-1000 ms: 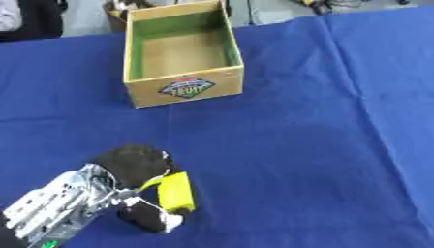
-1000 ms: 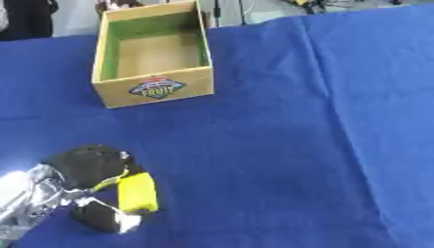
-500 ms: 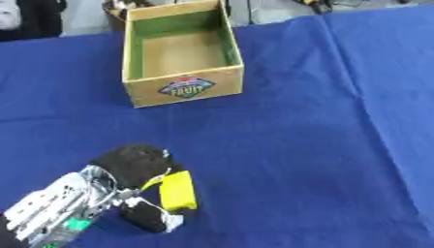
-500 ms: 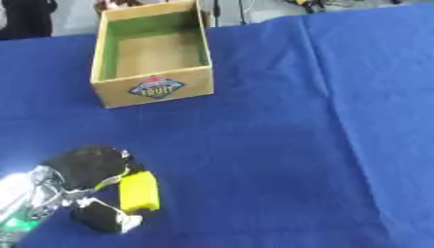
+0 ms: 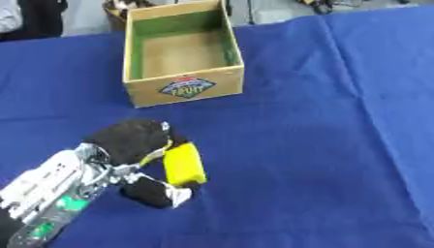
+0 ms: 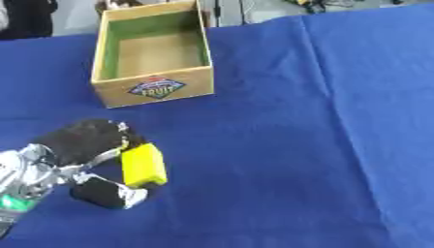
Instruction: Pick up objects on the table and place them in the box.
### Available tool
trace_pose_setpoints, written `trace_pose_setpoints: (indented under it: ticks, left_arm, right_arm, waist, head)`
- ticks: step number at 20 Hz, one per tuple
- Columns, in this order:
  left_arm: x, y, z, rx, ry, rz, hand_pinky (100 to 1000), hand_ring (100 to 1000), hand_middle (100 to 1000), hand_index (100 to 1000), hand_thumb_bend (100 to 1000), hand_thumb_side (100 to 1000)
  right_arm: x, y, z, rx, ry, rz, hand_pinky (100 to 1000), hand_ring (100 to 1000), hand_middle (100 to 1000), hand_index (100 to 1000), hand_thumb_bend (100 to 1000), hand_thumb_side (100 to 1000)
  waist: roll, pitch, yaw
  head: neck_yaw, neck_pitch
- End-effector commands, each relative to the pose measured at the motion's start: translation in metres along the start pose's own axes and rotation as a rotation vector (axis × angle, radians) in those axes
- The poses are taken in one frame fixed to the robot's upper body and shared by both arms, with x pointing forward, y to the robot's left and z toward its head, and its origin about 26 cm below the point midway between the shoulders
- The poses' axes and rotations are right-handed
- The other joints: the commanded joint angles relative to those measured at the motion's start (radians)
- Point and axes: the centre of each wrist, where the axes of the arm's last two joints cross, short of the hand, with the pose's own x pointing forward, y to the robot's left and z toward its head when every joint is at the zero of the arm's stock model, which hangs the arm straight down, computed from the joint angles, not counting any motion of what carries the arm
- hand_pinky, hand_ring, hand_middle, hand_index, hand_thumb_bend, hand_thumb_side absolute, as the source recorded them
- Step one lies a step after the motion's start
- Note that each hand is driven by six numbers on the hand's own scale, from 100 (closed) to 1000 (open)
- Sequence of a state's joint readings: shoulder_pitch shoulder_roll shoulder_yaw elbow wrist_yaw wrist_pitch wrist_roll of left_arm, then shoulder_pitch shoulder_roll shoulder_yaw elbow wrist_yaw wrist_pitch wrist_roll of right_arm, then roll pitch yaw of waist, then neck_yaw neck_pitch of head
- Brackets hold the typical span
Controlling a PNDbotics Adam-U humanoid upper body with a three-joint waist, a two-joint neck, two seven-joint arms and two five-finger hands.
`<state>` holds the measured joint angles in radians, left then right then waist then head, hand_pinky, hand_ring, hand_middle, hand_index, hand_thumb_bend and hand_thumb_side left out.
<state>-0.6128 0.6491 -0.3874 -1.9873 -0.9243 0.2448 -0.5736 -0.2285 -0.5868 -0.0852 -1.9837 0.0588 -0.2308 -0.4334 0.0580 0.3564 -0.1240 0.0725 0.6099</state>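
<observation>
Our left hand (image 5: 127,150) has its fingers curled round the yellow block (image 5: 184,163); we lift clear of the cloth, still in front of the box (image 5: 181,51).

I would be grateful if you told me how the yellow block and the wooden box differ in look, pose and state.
The yellow block is solid, bright and small; the wooden box is tan, far larger, open-topped with a green lining and apparently empty. The block is pinched in the left hand, while the box stands untouched farther back on the blue cloth. The box carries a printed label; the block shows none. Both are rectangular.
</observation>
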Motion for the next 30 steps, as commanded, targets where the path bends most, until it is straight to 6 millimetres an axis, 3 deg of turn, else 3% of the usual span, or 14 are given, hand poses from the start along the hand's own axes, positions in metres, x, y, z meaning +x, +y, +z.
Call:
trace_pose_setpoints:
  ticks: [1,9,15,19,23,24,25,30]
  left_arm:
    - [-0.017,0.032,0.006,0.151,0.077,-0.055,100,211,300,508,100,789]
    - [-0.022,0.09,0.006,0.397,0.142,-0.025,100,193,278,504,100,786]
    - [-0.037,0.108,-0.021,0.492,0.213,-0.041,100,195,248,503,100,783]
    - [-0.057,0.106,-0.054,0.491,0.288,-0.072,100,224,252,500,100,793]
    - [-0.083,0.092,-0.096,0.442,0.4,-0.098,100,257,251,500,100,793]
    - [-0.09,0.087,-0.105,0.429,0.426,-0.106,100,267,252,501,100,746]
    - [-0.097,0.082,-0.113,0.416,0.457,-0.119,100,271,253,501,100,790]
    - [-0.117,0.059,-0.139,0.405,0.539,-0.169,100,288,257,502,100,793]
  right_arm:
    - [0.006,-0.005,-0.007,0.007,-0.039,0.014,723,650,675,771,100,634]
    - [0.006,-0.002,-0.008,0.02,-0.045,0.007,724,650,675,772,100,635]
    - [0.007,0.0,-0.008,0.034,-0.046,0.005,725,650,675,772,100,633]
    - [0.008,0.001,-0.009,0.048,-0.051,-0.002,725,650,675,772,100,633]
    - [0.008,0.003,-0.01,0.06,-0.055,-0.012,725,650,675,773,100,634]
    - [0.008,0.004,-0.01,0.062,-0.054,-0.013,725,650,675,773,100,629]
    - [0.008,0.004,-0.009,0.063,-0.053,-0.014,726,650,675,773,100,634]
    - [0.009,0.006,-0.009,0.066,-0.051,-0.019,726,651,675,774,100,633]
  waist:
    - [-0.006,-0.022,-0.001]
    - [-0.001,-0.012,-0.012]
    - [0.009,-0.007,-0.032]
    - [0.016,-0.01,-0.049]
    - [0.021,-0.009,-0.069]
    - [0.021,-0.008,-0.073]
    - [0.022,-0.006,-0.077]
    - [0.025,0.003,-0.09]
  head:
    - [0.003,-0.003]
    - [0.019,-0.026]
    - [0.031,-0.032]
    - [0.046,-0.039]
    - [0.06,-0.046]
    - [0.061,-0.048]
    - [0.062,-0.05]
    - [0.067,-0.061]
